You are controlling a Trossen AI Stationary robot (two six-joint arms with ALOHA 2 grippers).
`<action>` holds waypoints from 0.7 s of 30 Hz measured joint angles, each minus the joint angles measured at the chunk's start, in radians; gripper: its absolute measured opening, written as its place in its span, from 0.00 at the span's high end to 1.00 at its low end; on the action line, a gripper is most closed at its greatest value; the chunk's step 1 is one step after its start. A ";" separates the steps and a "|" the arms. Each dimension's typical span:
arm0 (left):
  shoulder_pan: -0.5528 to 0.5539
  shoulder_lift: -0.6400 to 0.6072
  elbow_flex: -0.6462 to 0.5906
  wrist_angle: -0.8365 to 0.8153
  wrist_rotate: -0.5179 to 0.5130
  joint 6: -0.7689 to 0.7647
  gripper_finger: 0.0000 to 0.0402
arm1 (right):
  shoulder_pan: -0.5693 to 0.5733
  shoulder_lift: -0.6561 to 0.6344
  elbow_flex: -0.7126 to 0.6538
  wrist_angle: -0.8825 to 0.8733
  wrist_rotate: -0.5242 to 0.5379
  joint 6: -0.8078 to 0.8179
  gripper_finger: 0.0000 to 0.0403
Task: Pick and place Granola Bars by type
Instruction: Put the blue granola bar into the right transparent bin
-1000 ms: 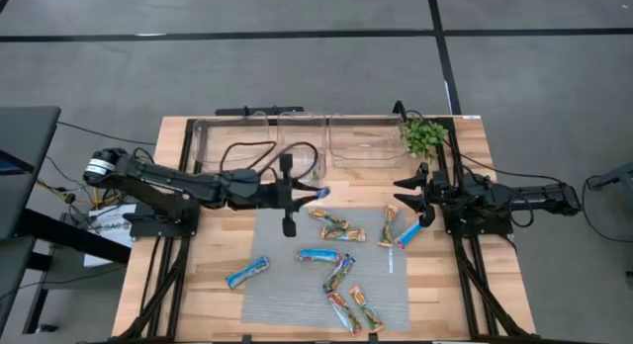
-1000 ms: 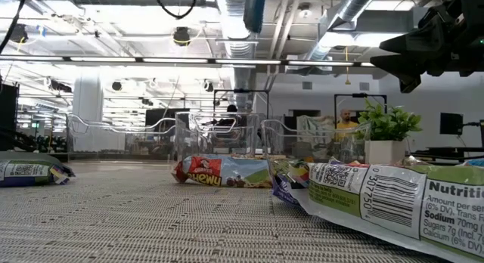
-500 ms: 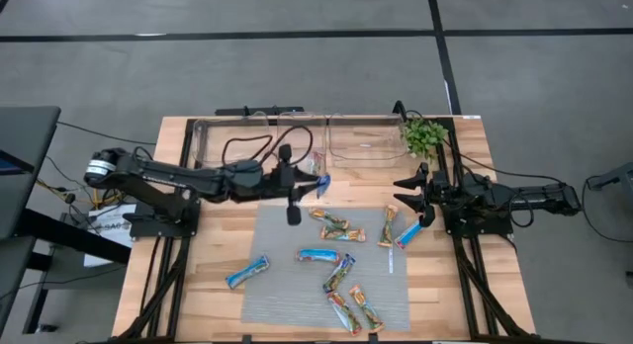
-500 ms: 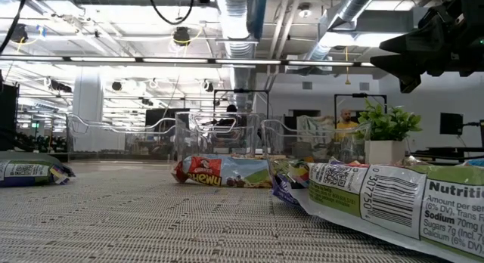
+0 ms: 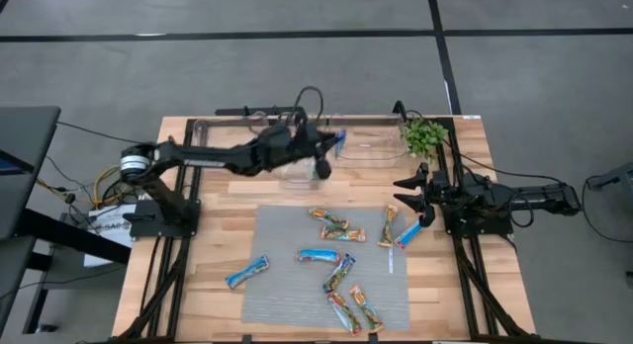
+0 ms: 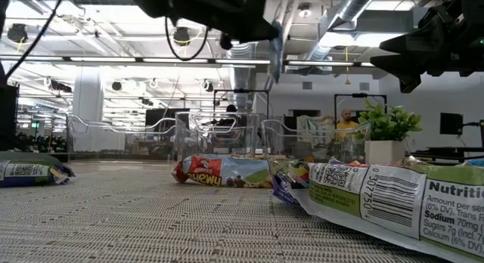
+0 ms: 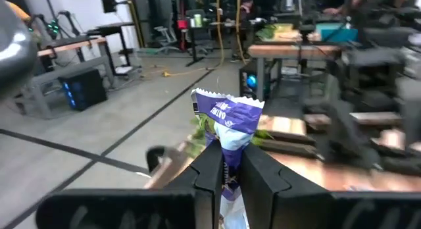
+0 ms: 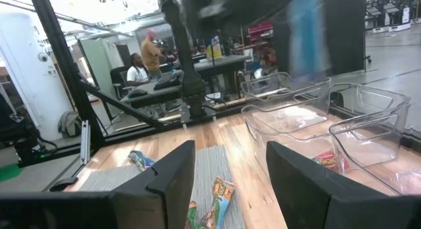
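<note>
My left gripper reaches from the table's left over the clear bins at the far edge, shut on a blue-purple granola bar. The low view shows that gripper high up with the bar below it. Several other bars lie flat on the grey mat: a blue one, a blue one at the mat's left edge, and mixed green-orange ones. My right gripper hovers open by the mat's right side, touching nothing. My left gripper pinches the blue-purple bar between its two fingers, near one end of the wrapper. The other, crimped end juts out past the fingertips. The fingers come from the table's left. The bar is lifted clear, above the bins.
A small green plant stands at the far right corner beside the bins. One bin holds a bar. A bar lies close to the low camera. People show in the room beyond the table.
My left gripper has carried the blue bar from over the middle of the mat's far edge toward the table's far edge and somewhat right. It now stands over the bins. The arm has swung and stretched out. The bars on the mat have stayed put.
</note>
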 joint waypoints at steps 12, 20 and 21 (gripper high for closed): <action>0.114 0.258 0.384 -0.302 0.088 0.132 0.92 | 0.000 0.000 0.000 0.000 0.000 0.000 0.55; 0.115 0.347 0.418 -0.370 0.090 0.179 0.89 | 0.000 0.000 0.000 0.000 0.000 0.000 0.55; 0.115 0.354 0.418 -0.374 0.089 0.181 0.88 | 0.000 0.000 0.000 0.000 0.000 0.000 0.55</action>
